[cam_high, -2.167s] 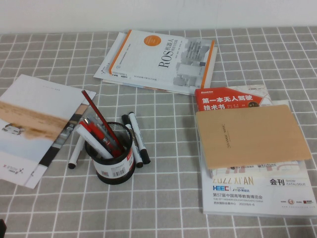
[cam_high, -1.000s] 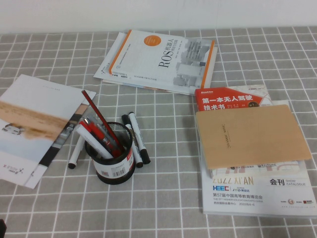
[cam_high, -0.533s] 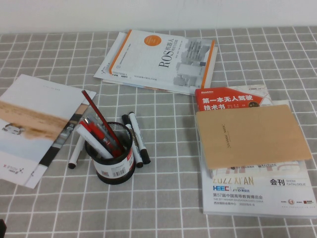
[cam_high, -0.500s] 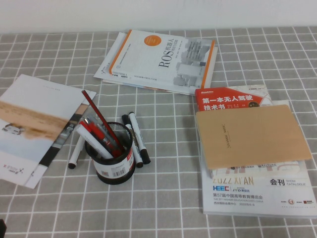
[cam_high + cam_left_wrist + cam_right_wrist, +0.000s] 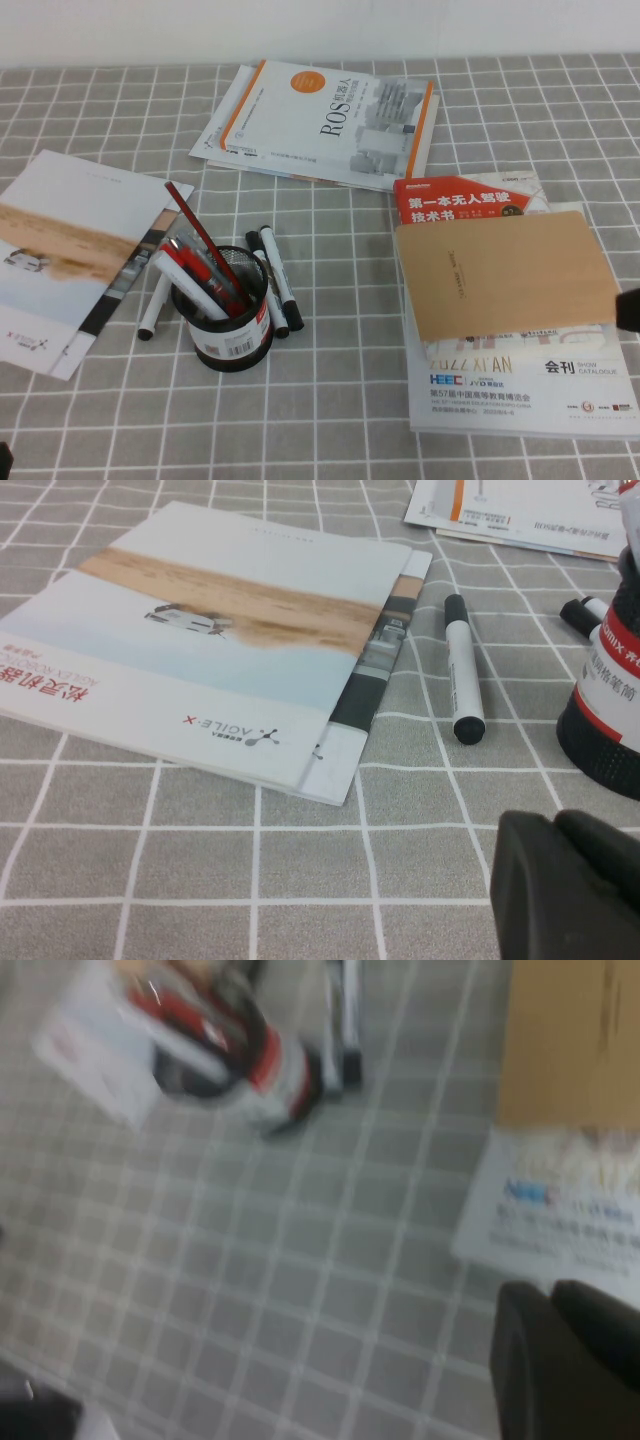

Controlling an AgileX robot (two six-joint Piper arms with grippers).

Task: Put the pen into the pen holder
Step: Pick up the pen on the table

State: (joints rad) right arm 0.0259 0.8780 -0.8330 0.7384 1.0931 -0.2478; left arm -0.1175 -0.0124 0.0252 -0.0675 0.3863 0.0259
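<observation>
Grey checked surface (image 5: 330,400), books upper centre and right | pen holder (image 5: 228,320) lower left, already stuffed | pen (image 5: 281,277) flat just right of it, unheld | right gripper (image 5: 630,310) at right edge, pressed together, empty, likely starting approach | left gripper (image 5: 570,880) parked low, fingers: can't tell

Even, bright, diffuse light; soft short shadows beside pen holder (image 5: 232,322); high view sharp; left wrist view crisp, near claw (image 5: 565,885) dark; right wrist view heavily motion-blurred throughout
</observation>
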